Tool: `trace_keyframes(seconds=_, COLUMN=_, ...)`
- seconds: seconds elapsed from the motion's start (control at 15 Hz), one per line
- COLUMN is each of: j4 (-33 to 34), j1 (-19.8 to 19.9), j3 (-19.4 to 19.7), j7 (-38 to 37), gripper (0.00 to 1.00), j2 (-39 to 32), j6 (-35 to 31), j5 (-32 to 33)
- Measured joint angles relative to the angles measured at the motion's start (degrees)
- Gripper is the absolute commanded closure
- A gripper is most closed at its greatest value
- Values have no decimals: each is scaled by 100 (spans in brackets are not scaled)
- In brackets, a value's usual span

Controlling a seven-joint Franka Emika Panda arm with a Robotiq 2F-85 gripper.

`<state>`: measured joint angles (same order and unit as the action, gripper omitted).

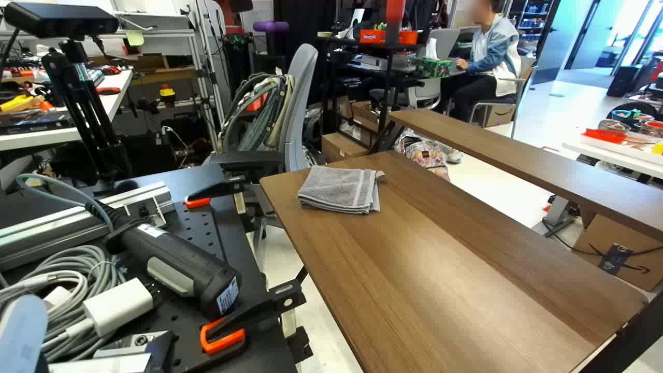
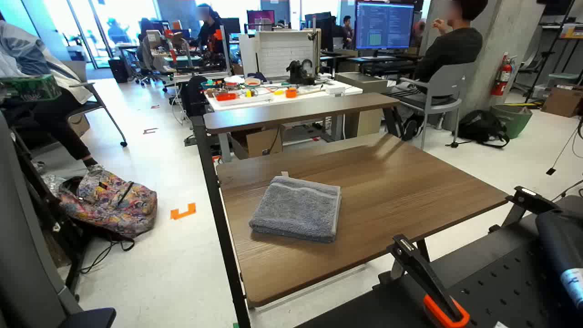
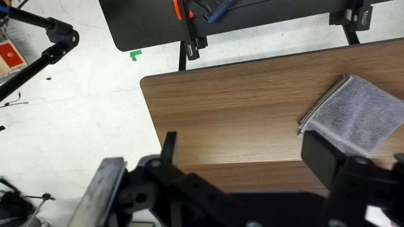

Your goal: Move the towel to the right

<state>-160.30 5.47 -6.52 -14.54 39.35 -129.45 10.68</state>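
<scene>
A grey folded towel lies flat, in several layers, near one end of the brown wooden table. In an exterior view the towel sits near the table's rounded end beside a black post. In the wrist view the towel is at the right and runs past the frame edge; a finger hides part of it. My gripper is open and empty, its fingers wide apart above bare wood, with the right finger overlapping the towel's near corner in the picture. The gripper does not show in either exterior view.
A raised wooden shelf runs along the table's long side. A black pegboard bench with orange-tipped clamps stands along the opposite side. A black post rises at the table's end. A grey chair stands near the towel end.
</scene>
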Motion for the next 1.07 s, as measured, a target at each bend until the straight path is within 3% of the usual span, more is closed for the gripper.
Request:
trace_keyframes(seconds=0.6, j4=8, j1=-33, j3=0, j7=0, gripper=0, j2=-26, j6=0, j5=0)
trace_keyframes(seconds=1.07, j4=173, j1=-895, j3=-149, j7=128, gripper=0, j2=-930, j6=-183, j5=-457)
